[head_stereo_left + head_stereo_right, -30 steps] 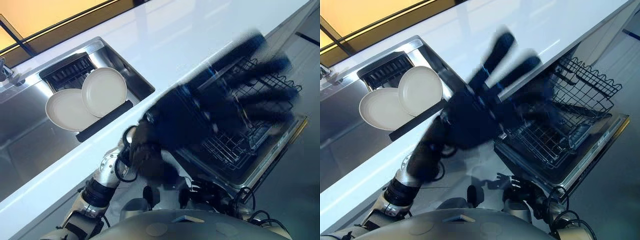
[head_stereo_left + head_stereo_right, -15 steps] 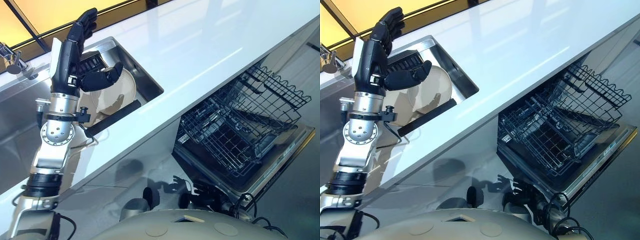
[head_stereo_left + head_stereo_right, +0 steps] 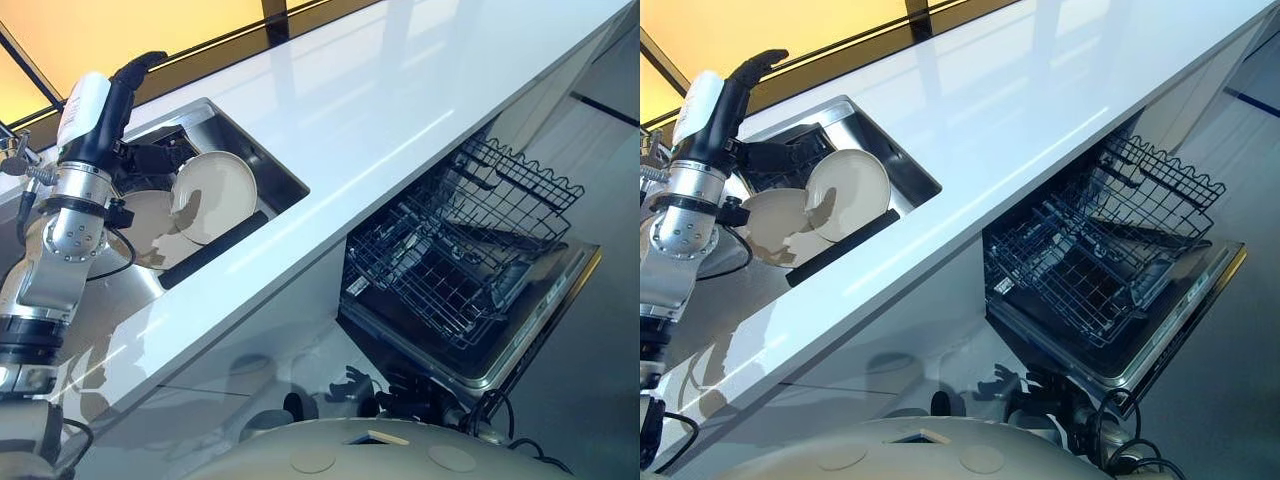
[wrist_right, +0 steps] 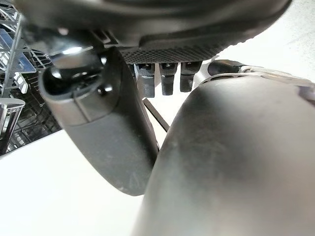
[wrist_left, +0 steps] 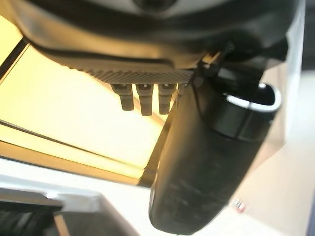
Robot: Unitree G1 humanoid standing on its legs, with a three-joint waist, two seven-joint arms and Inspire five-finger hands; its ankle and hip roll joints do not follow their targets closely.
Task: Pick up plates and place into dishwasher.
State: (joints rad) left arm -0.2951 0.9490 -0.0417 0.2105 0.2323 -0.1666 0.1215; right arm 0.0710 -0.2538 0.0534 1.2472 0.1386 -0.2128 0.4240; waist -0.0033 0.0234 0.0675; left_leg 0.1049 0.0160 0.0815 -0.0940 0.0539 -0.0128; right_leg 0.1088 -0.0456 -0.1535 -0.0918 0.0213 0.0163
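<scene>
Two cream plates lean on edge in the steel sink (image 3: 272,160): the nearer plate (image 3: 215,192) overlaps the farther plate (image 3: 150,222). My left hand (image 3: 100,125) is raised over the sink's left part, just left of and above the plates, touching neither. It is open, its fingers straight and pointing up and away. The thumb (image 5: 206,167) stands out in the left wrist view with nothing held. My right hand (image 4: 98,123) shows in its wrist view, open and empty, beside the dishwasher's wire rack (image 4: 15,98).
The dishwasher door (image 3: 545,310) hangs open at the lower right with a black wire rack (image 3: 470,240) pulled out over it. A long white counter (image 3: 400,100) runs between sink and dishwasher. A black strip (image 3: 215,250) props up the plates. A tap (image 3: 15,150) stands at far left.
My left arm swung from right in front of the camera over to the sink, then drew left so both plates show. The camera has also shifted.
</scene>
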